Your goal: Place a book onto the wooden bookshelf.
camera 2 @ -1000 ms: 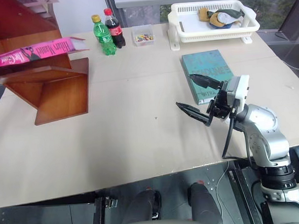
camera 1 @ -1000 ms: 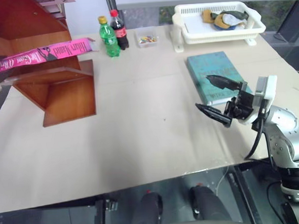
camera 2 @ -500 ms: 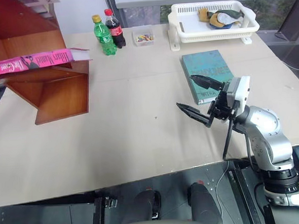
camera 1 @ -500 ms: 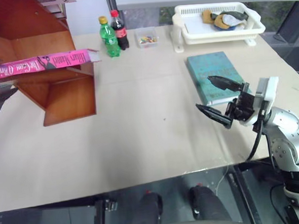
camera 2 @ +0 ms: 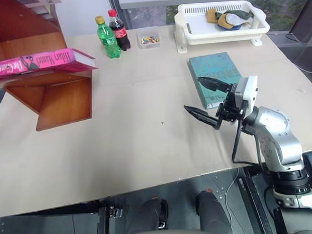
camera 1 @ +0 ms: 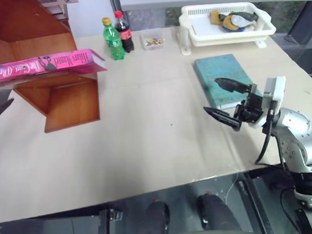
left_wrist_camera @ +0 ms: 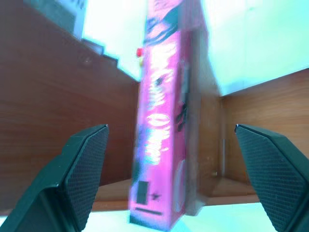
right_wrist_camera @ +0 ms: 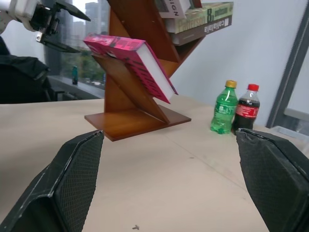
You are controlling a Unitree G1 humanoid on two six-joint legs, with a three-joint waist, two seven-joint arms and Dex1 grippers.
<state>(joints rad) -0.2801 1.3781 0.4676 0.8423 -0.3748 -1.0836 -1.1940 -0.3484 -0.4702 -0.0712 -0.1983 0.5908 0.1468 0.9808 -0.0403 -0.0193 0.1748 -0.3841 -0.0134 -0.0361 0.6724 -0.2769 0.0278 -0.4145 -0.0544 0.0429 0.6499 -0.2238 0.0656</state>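
Desk (camera 1: 147, 149): a wide beige surface that carries everything; its near edge runs across the bottom of the head views.
Wooden bookshelf (camera 1: 59, 96): a reddish-brown unit of slanted boards at the desk's far left, with a flat base board on the desk. In the right wrist view, other books lie stacked in an upper compartment.
White basket (camera 1: 227, 22): at the far right of the desk, with crumpled cloth-like items of yellow, white and dark colours inside.
Teal book (camera 1: 222, 78): flat on the desk, right of centre, in front of the basket and just behind the right gripper.
Book (camera 1: 41, 64): the bright pink hardback lies on a slanted board of the wooden bookshelf, lettered spine facing up, its white page edge jutting past the board's right end. In the right wrist view it rests tilted on that board.
Right gripper (camera 1: 226, 101): held above the desk near the teal book's near end, its two black fingers spread wide with nothing between them.
Left gripper (right_wrist_camera: 60, 26): seen in the right wrist view just off the pink book's outer end, apart from it. In the left wrist view its fingers (left_wrist_camera: 79, 169) stand wide on either side of the book without touching it.
Bottles: a green one (camera 1: 113, 40) and a dark cola one (camera 1: 124, 31) stand upright side by side at the desk's far edge, right of the bookshelf.
Small clear box (camera 1: 152, 41): just right of the bottles, with small coloured bits inside.
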